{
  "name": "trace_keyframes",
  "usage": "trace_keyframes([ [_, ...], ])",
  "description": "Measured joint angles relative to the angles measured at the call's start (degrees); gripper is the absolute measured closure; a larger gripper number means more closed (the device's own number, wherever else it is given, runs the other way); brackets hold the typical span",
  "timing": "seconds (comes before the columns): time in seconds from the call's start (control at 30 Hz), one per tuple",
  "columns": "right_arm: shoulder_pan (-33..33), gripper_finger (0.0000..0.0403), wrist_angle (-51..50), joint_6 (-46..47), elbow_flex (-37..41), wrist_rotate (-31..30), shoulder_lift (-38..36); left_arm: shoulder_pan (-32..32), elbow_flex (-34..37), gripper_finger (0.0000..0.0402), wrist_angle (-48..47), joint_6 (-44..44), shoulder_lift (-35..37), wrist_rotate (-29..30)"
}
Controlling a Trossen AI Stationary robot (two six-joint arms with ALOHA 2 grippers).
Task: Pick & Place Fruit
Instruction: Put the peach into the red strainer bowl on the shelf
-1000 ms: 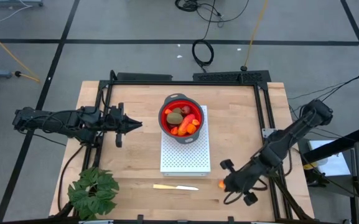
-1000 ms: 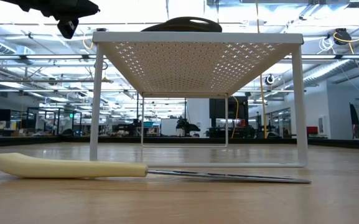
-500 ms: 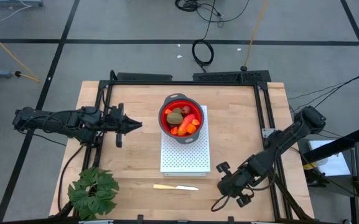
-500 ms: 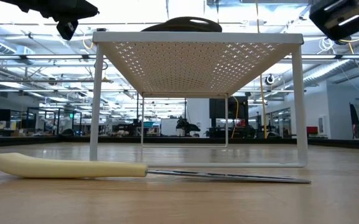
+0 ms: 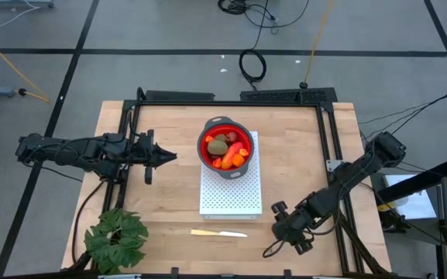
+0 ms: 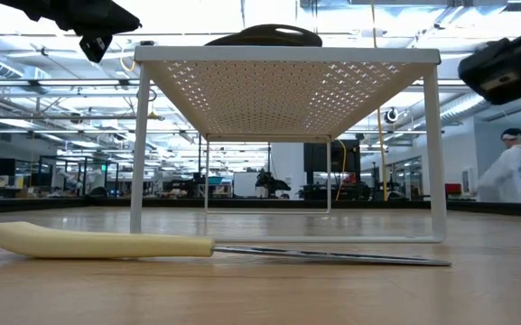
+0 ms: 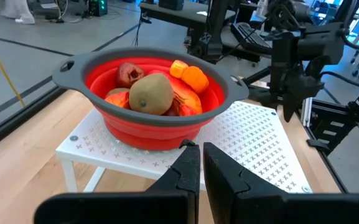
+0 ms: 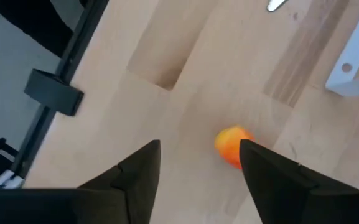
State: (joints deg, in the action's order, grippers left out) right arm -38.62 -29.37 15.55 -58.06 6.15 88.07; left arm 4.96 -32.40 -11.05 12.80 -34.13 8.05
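Note:
A red bowl holding several fruit pieces stands on a white perforated stand at the table's middle. It also shows in the left wrist view as the bowl. One small orange fruit piece lies on the bare wood near the table's front right. My right gripper hangs above it, slanting down, open, a finger on either side and the piece close to one of them. In the high view my right gripper hides the piece. My left gripper hovers shut to the left of the bowl.
A pale yellow knife lies near the front edge, left of my right gripper. A green leafy plant sits at the front left corner. The stand's leg is close to the orange piece. A person walks in the room behind.
My right gripper has come down toward the orange piece and shifted a little toward the table's left, so that it now covers the piece in the high view. In the low view it has entered at the upper right and sunk.

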Motion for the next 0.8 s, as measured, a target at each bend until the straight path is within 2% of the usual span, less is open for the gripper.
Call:
trace_keyframes([
  [0.2,1.1,0.0183,1.9,-1.5,2.3,-3.0,0.0,0.0,0.0,0.0380,0.0,-0.1,0.0,0.0],
  [0.6,3.8,0.0181,11.2,-6.4,8.5,-3.1,0.0,0.0,0.0,0.0380,0.0,0.0,0.0,0.0],
  [0.8,4.5,0.0185,11.7,-8.6,10.5,-3.0,0.0,0.0,0.0,0.0380,0.0,0.7,0.0,0.0],
])
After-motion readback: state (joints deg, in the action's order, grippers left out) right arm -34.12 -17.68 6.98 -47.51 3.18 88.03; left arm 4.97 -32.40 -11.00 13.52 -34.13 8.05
